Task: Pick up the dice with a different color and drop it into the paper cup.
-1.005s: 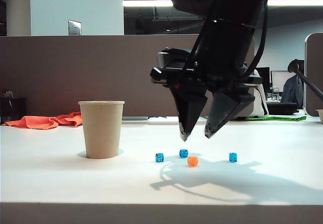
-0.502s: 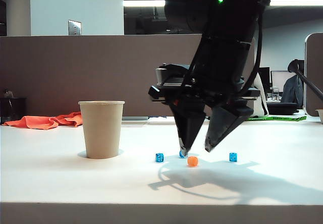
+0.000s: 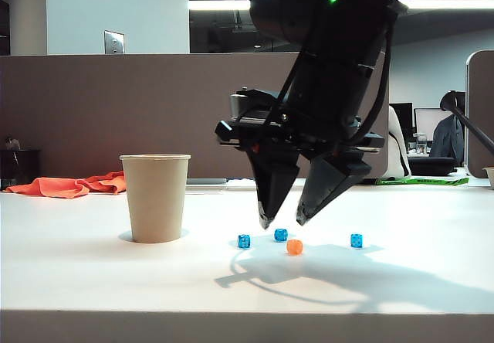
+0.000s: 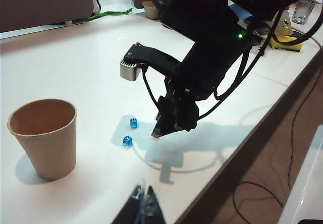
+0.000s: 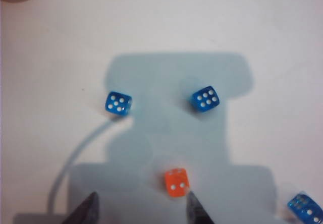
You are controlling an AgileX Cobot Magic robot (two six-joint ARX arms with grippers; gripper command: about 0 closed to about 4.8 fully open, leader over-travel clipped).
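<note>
Now I am lining the right gripper [image 3: 282,222] up over the dice, jaws spread wide and empty.

Since a second ago it is sitting lower and further left in the exterior view, so its fingertips are hanging just above the desk [image 3: 93,281] beside the small orange die with rounded corners [image 3: 294,246]; I judge the grasp is close. That die is lying between translucent blue dice [image 5: 118,104], well apart from the tall tan paper cup [image 3: 155,198]. I am keeping the left gripper [image 4: 144,209] back; it is shut and empty.
</note>
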